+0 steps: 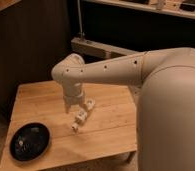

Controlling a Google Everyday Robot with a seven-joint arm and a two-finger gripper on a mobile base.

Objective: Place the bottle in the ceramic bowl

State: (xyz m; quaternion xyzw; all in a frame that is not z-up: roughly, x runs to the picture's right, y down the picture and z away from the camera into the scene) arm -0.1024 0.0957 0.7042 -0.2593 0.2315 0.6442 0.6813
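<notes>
Camera view: tool (80, 107) hung wide, fingers down, well above the bottle (78, 120), probably lined up to grasp it. Bottle lay loose mid-worktop (111, 131). Bowl (16, 145) was well apart, at the worktop's lower-left corner.

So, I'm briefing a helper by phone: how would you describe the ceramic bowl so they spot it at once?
Start at the light wooden table in front of the robot. The ceramic bowl sits near its front corner at the left of the view, well apart from the pincer, which hangs mid-table well above the small white bottle. It is the only dark thing on the wood: round, shallow, glossy black.
</notes>
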